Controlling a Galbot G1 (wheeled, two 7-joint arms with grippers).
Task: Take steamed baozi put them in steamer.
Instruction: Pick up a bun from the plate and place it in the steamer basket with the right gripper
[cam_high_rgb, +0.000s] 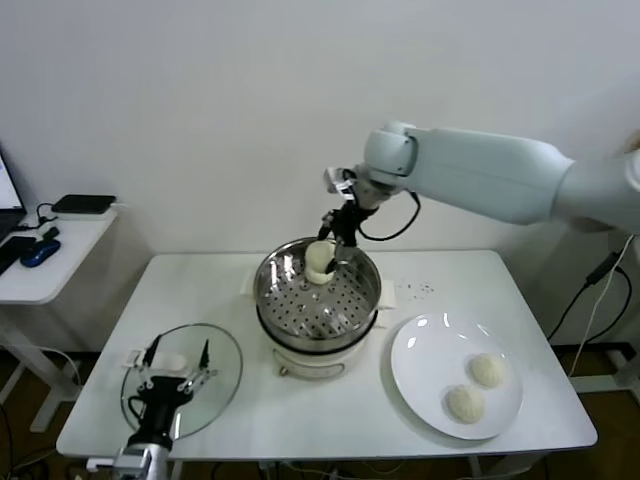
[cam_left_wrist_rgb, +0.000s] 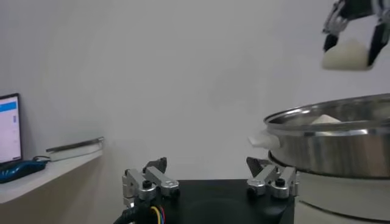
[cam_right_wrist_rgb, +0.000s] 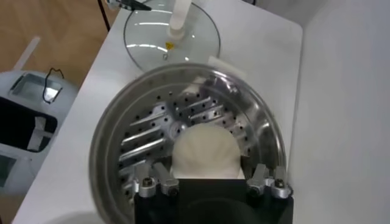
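Observation:
My right gripper (cam_high_rgb: 328, 248) is shut on a cream-white baozi (cam_high_rgb: 320, 258) and holds it just above the far side of the steamer (cam_high_rgb: 268, 300), a shiny perforated steel basket on a cream pot base. In the right wrist view the baozi (cam_right_wrist_rgb: 204, 151) sits between the fingers over the steamer's holed bottom (cam_right_wrist_rgb: 146, 131). The left wrist view shows the held baozi (cam_left_wrist_rgb: 347, 56) above the steamer's rim (cam_left_wrist_rgb: 329, 140), and a cream-white shape (cam_left_wrist_rgb: 323, 119) just inside that rim. Two more baozi (cam_high_rgb: 487, 369) (cam_high_rgb: 465, 403) lie on the white plate (cam_high_rgb: 425, 360). My left gripper (cam_high_rgb: 172, 375) is open and empty over the glass lid.
The round glass lid (cam_high_rgb: 215, 385) with a white handle lies at the table's front left, under my left gripper (cam_left_wrist_rgb: 207, 167). The white plate is at the front right. A side table (cam_high_rgb: 50, 265) with a laptop, a mouse and a black device stands at the far left.

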